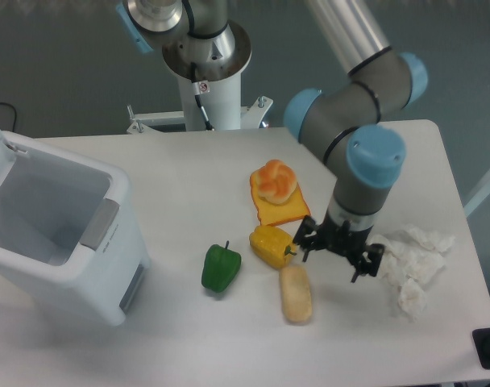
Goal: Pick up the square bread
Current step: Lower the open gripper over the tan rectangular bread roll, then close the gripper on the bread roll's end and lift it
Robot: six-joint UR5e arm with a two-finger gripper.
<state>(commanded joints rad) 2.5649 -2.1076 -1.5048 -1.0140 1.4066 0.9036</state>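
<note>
square bread [296,293] lies flat on the white table [188,339] at the near edge of the group, long axis running roughly near-to-far, pale tan, rounded ends, nothing gripping it. its far end sits just beside the yellow pepper [272,245], looks close to touching but cannot tell. green pepper [221,268] stands to the left of both, apart from the bread, stem up. crumpled white tissue [409,264] lies to the right, near the table's right edge, well apart from the bread.

gripper [337,252] hangs just right of the bread's far end, above and beside it, pointed down at the table. two dark fingers [304,242] are spread with a clear gap between them, so it is open and holding nothing. left finger is close to the yellow pepper's stem end, right finger is near the tissue's left edge. no contact with the bread visible.

further back: flat orange toast slice [280,207] on the table, round orange-white bun [276,181] resting on its far part. white bin [47,234] with open lid sits at the left side, tilted toward camera. arm's grey links and blue joint caps [375,156] rise above the gripper; robot base column [205,72] stands at the far table edge.
</note>
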